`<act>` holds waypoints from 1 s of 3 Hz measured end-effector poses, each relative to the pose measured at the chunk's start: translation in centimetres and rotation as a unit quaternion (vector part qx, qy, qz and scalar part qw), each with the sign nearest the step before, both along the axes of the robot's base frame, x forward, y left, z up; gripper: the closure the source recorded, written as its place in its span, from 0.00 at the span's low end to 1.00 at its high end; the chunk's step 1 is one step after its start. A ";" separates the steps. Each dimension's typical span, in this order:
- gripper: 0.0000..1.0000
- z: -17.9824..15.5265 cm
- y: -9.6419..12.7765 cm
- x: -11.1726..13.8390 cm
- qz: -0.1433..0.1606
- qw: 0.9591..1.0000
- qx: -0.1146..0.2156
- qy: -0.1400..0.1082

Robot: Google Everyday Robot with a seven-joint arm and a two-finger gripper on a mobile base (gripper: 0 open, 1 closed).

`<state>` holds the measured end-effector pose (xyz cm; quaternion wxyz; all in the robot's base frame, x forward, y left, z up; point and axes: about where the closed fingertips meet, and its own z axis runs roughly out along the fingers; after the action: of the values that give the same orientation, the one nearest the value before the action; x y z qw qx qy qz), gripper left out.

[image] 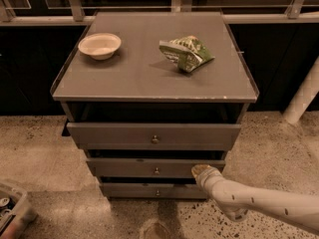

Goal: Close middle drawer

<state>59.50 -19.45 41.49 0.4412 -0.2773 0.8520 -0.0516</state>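
Dark grey wooden middle drawer (129, 167), second of three, sticks out slightly, less than the top drawer (114, 135). Pincer (201, 171) sits at its front's right end; open or closed, can't tell. Grey counter (149, 78) carries a cream round bowl (99, 45) and a crumpled green snack bag (185, 53).

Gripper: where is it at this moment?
In the camera view the gripper is low and right of centre, at the right end of the middle drawer, right of its knob and just below the top drawer.
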 end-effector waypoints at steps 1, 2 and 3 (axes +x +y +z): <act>1.00 0.7 -0.6 0.3 -0.007 1.000 0.002 -0.001; 1.00 0.7 -0.6 0.0 -0.007 1.000 0.002 0.000; 1.00 3.0 -3.9 -3.3 -0.032 0.999 0.032 0.021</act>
<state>56.23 -23.30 44.48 0.4301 -0.2366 0.8706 -0.0321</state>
